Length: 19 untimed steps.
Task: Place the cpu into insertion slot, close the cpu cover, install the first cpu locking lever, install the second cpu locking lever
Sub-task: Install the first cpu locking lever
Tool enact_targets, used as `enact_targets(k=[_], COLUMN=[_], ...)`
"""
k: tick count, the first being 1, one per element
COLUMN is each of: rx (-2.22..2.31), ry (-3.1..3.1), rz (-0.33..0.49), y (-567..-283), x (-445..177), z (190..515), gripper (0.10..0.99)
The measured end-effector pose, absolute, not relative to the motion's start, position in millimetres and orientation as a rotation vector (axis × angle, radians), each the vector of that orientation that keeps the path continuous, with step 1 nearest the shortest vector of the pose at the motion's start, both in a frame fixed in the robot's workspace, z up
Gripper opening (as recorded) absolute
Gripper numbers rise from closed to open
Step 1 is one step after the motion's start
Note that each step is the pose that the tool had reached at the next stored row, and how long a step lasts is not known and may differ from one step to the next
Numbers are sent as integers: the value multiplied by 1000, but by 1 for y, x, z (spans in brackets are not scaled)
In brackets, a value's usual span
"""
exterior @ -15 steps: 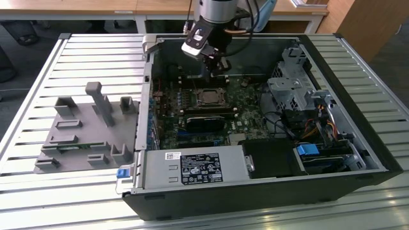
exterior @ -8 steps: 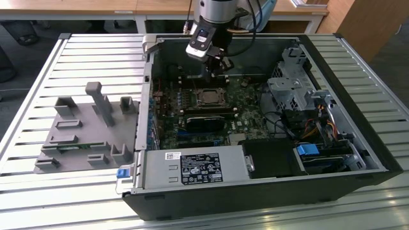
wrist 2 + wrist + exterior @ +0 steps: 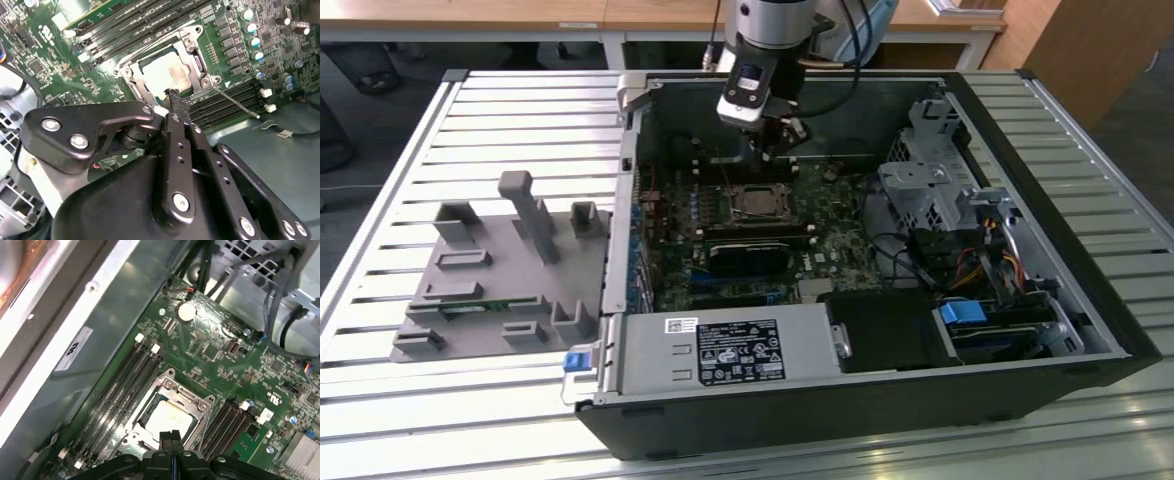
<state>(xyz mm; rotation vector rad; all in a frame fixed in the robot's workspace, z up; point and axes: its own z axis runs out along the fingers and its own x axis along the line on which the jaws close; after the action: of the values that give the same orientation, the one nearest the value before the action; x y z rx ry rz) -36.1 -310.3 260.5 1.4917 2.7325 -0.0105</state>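
Table [image 3: 400,420] of pale slats carries an open case [image 3: 854,400], with the green board [image 3: 847,262] lying flat in its floor. The arm [image 3: 774,30] comes down steeply into the case from the far side in the exterior view, its wrist close to upright and its gripper [image 3: 767,158] pointing down at the board. The slot [image 3: 145,415] lies just ahead of and below the fingertips. In both wrist views the tips overlap the slot's near edge, though I cannot tell whether they touch it. The fingers [image 3: 176,440] are pressed together with only a thin seam between them, and they pinch nothing. The cover [image 3: 194,59] lies down flat over the slot. Through its window the cpu [image 3: 167,75] shows pale and square, seated level in the slot. From one corner of the cover a thin lever [image 3: 234,101] runs outward, its long axis slanting across the memory slots [image 3: 225,111] and off to the side of the fingers. It looks unlatched to me, so the locking seems not yet done.
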Motion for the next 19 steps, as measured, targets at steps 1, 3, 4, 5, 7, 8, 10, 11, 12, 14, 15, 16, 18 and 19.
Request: enact_targets(k=[1, 3, 4, 5, 7, 8, 10, 11, 12, 14, 15, 16, 18, 19], rx=[1481, 1446, 1419, 1394, 1344, 1319, 1268, 1240, 1214, 1164, 1141, 1118, 1069, 1045], ry=[2738, 2757, 2771, 2783, 2808, 2820, 2843, 2855, 2866, 2886, 2896, 2905, 2923, 2932], rz=[-10, -10, -10, -9, -8, -8, -7, -7, -6, -5, -5, -5, -4, -4], y=[-310, -310, -310, -310, -310, -310, -310, -310, -310, -310, -310, -310, -310, -310], x=[-36, -36, -36, -36, -36, -36, -36, -36, -36, -36, -36, -36, -36, -36], z=[260, 260, 260, 260, 259, 259, 259, 259, 259, 259, 259, 259, 259, 259], gripper=[106, 106, 106, 106, 106, 106, 106, 106, 106, 106, 106, 106, 106, 106])
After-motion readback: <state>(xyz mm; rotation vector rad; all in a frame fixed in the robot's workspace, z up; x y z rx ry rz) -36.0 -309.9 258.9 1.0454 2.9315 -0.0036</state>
